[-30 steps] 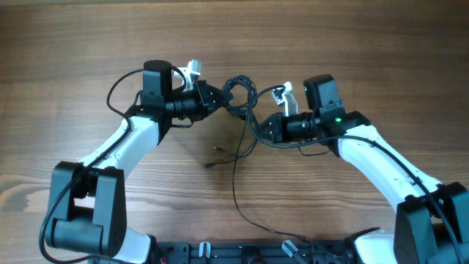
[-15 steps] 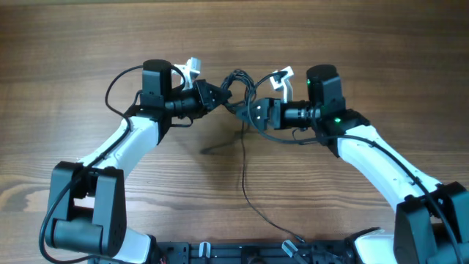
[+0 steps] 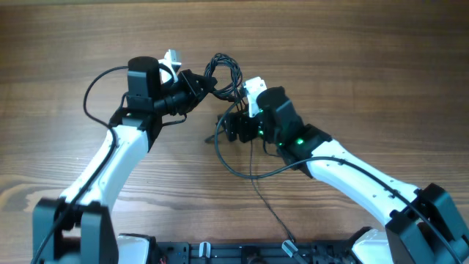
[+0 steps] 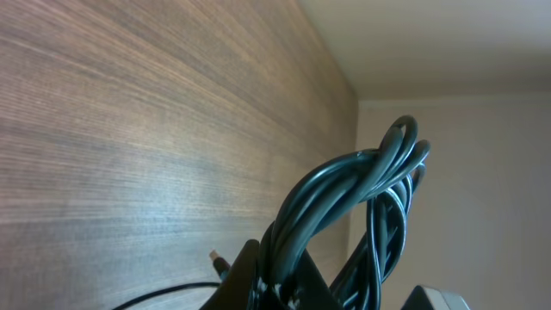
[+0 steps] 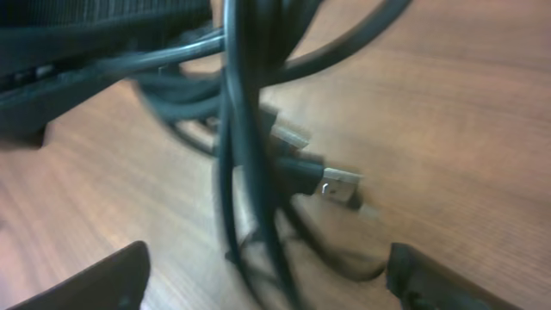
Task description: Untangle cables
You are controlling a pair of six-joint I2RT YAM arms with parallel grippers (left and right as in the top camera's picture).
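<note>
The left pincer [image 3: 198, 82] is closed tight on the cables [image 3: 223, 72], and the looped black bundle stands up just beyond its tips. The right pincer [image 3: 230, 129] is wide open and grips nothing. Its two fingers [image 5: 112, 275] are far apart, and several strands hang between them, close in front. Just past these strands, a USB plug [image 5: 342, 186] with a metal end hangs above the wooden table [image 3: 366, 51]. One thin strand trails from near this pincer back toward the robot's base.

Thin black flexible cables [image 3: 226, 72] hang in a knotted loop above the wooden table's [image 3: 381, 59] far middle; one strand trails toward the near edge.
</note>
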